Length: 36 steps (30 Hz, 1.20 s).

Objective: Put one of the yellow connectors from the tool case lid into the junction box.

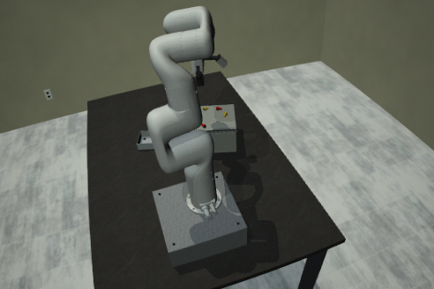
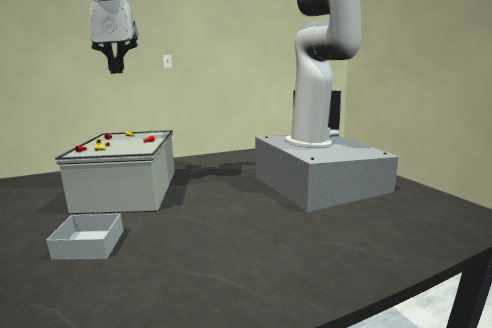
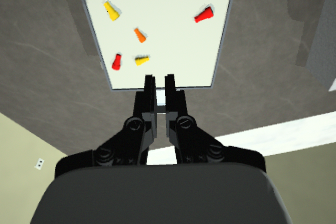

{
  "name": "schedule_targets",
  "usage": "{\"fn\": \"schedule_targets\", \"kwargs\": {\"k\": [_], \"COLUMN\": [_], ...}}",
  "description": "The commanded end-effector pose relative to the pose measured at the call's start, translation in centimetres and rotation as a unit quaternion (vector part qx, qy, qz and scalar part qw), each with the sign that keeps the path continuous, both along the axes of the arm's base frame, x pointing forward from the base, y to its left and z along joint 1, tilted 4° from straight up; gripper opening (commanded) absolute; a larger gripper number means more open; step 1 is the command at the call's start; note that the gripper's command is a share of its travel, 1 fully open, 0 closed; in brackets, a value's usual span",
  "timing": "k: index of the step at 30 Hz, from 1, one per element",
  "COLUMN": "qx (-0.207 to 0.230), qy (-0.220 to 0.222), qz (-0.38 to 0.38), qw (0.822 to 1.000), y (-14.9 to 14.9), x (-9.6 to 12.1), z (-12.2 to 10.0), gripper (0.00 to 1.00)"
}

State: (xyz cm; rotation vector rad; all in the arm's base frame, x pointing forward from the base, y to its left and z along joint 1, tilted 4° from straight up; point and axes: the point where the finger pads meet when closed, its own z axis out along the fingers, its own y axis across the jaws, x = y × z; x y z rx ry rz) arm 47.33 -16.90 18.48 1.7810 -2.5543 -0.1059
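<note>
Yellow connector [image 3: 112, 10], a small cone-shaped cap, lies on the lid of the tool case [image 2: 115, 186], far below the tool [image 2: 116, 68] and toward its left in the wrist view; a second yellow connector [image 3: 142, 60] lies nearer, just ahead of the fingertips. Between them sits an orange connector [image 3: 140, 35]. One red connector [image 3: 117, 61] rests beside the nearer yellow one, and another red one [image 3: 204, 15] lies off to the tool's right, close to the lid's edge. All are apart from one another on the pale, flat lid, which has a thin dark rim.

The tool hangs high over the case with open air on every side. Its black fingers are pressed nearly together, a thin slit between them, and nothing is pinched there.

The junction box [image 2: 85, 237], a grey square tray with low straight walls, stands open on the dark, faintly veined surface [image 2: 264, 260], right beside the case; in the wrist view only a sliver of it shows between the fingers. Further right, the arm rises from a grey speckled block [image 2: 379, 175], well apart from the case.
</note>
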Motion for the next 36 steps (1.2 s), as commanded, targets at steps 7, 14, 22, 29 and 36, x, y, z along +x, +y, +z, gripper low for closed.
{"fn": "schedule_targets", "kwargs": {"k": [7, 14, 22, 29, 36], "qx": [0.003, 0.012, 0.015, 0.015, 0.015], "qy": [-0.007, -0.012, -0.013, -0.013, -0.013], "qz": [0.14, 0.24, 0.262, 0.262, 0.262], "qw": [0.99, 0.971, 0.965, 0.965, 0.965], "y": [-1.5, -2.6, -2.8, -2.7, -2.7], "x": [3.6, 5.4, 5.7, 5.6, 5.5], "z": [-5.9, -11.1, -12.4, -15.5, -16.3], "gripper": [0.29, 0.29, 0.29, 0.29, 0.29]}}
